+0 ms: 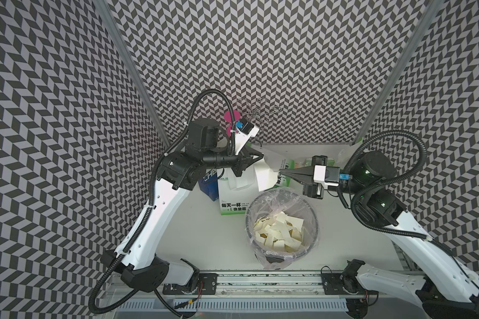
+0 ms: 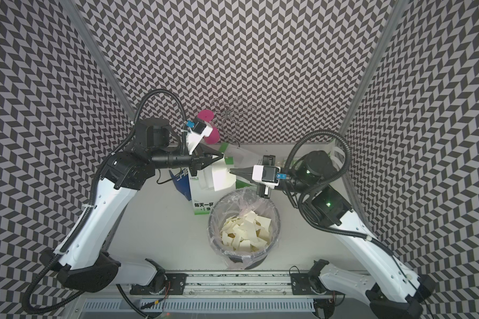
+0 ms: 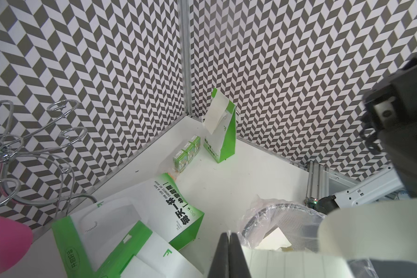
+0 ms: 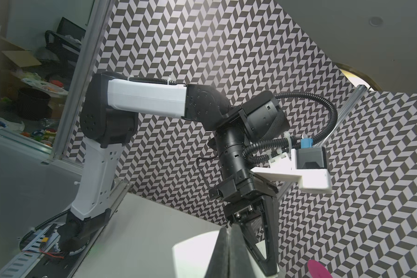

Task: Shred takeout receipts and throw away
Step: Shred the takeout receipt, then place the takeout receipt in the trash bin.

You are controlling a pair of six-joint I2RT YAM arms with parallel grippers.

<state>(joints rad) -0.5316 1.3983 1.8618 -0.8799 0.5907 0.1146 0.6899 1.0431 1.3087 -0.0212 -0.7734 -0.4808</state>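
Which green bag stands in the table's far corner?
The upright bag beside the small cartons; the other bags are nearer the bin.

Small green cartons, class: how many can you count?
3 small green cartons, side by side in a row on the table, between the upright paper bag and the fallen paper bag; others may be hidden.

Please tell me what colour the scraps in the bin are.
The scraps are cream; clearest in a top view.
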